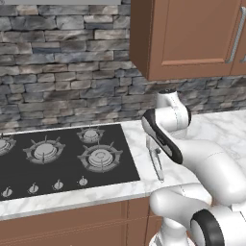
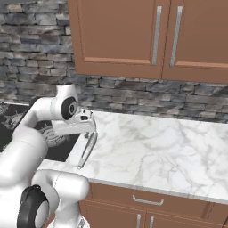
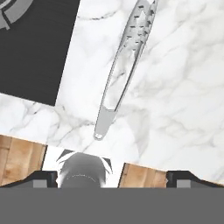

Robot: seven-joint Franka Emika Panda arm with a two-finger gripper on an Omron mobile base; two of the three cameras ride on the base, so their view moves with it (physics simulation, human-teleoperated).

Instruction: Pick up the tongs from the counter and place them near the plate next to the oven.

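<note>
The slim silver tongs (image 1: 156, 164) (image 2: 86, 151) (image 3: 124, 72) lie flat on the white marble counter (image 2: 156, 142), just right of the black cooktop (image 1: 62, 158). Their joined end points toward the counter's front edge and their slotted tips toward the wall. My gripper (image 2: 85, 131) (image 3: 113, 177) hangs above them, pointing down, over the joined end. It is open, its two dark fingertips (image 3: 43, 177) stand far apart, and nothing is between them. The tongs touch no finger. The plate and the oven are out of view.
Brown wood wall cabinets (image 2: 133, 35) hang over the counter in front of a grey stone backsplash (image 1: 62, 72). Wood base cabinets with a drawer (image 2: 147, 200) run under the front edge. Bare marble stretches right of the tongs.
</note>
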